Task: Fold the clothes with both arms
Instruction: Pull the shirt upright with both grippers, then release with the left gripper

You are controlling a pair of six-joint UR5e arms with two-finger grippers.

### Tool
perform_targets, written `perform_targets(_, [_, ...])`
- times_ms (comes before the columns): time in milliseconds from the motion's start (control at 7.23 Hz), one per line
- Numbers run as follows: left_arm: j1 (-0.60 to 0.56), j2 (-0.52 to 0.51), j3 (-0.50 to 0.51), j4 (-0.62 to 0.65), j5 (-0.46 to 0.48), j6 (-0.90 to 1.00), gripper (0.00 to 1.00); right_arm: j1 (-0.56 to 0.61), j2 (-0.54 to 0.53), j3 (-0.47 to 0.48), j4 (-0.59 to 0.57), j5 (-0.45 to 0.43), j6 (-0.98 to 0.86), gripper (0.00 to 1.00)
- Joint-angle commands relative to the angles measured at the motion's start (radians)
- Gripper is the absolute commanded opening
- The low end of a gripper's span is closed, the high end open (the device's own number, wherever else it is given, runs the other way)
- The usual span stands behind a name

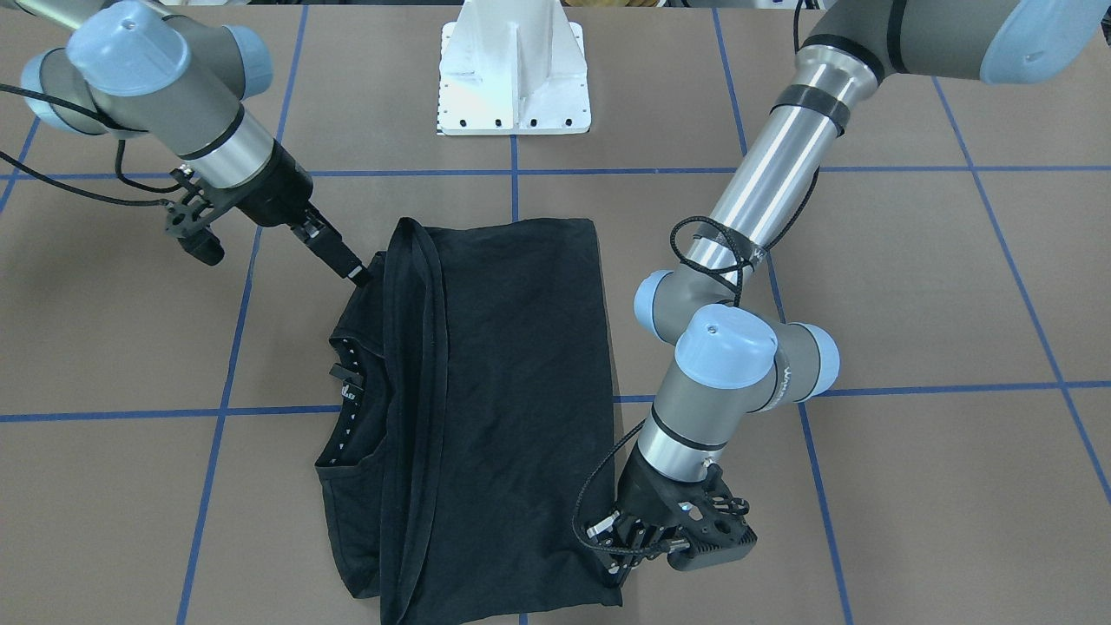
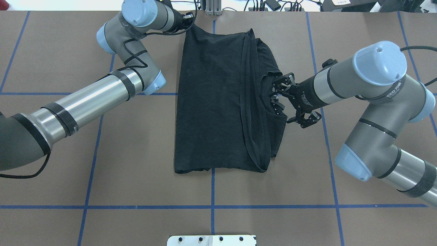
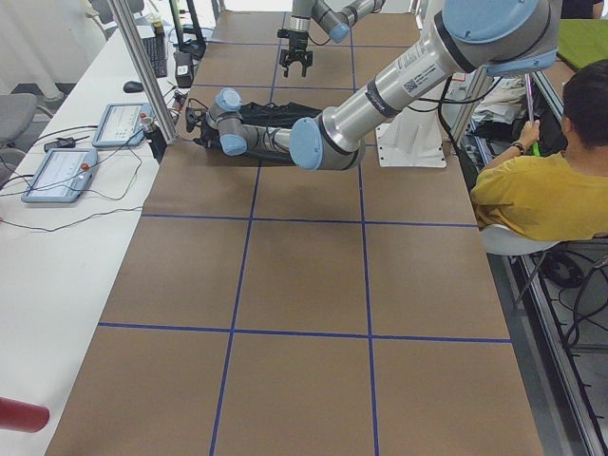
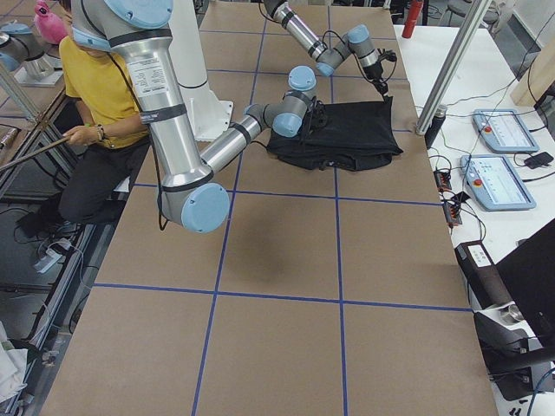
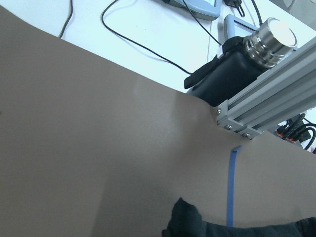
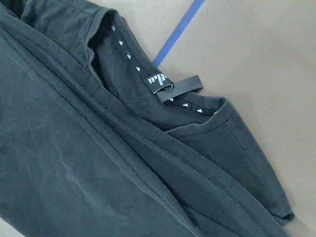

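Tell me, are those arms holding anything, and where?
Cannot tell. The left tool sits at a corner of the black T-shirt, the right tool at its edge near the collar; neither grip shows.

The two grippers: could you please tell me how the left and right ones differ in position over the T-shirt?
The left gripper sits at a corner of the T-shirt on the side away from the operator; the right gripper is over the opposite, collar edge. The left gripper is low by the cloth, while the right gripper seems raised, its camera looking down on the neck label. Both are black, jaws unclear.
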Motion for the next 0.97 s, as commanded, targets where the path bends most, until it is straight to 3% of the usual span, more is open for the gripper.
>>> perform_targets(0, [-0.023, -0.013, -0.018, -0.009, -0.008, 0.017, 0.94, -0.095, 0.02, 0.003, -0.088, -0.073, -0.054, 1.0])
perform_targets(138, [-0.025, 0.008, -0.073, 0.008, -0.019, 0.02, 0.92, -0.133, 0.058, 0.009, -0.183, -0.08, -0.125, 0.99])
perform_targets(415, [-0.022, 0.274, -0.47, 0.174, -0.147, 0.021, 0.91, -0.242, 0.138, 0.009, -0.356, -0.181, -0.372, 0.72])
perform_targets(553, [-0.023, 0.376, -0.627, 0.221, -0.19, 0.02, 0.91, -0.271, 0.146, 0.011, -0.393, -0.22, -0.499, 0.66])
perform_targets(830, [-0.022, 0.462, -0.713, 0.227, -0.19, 0.015, 0.91, -0.313, 0.149, 0.032, -0.513, -0.345, -0.847, 0.51])
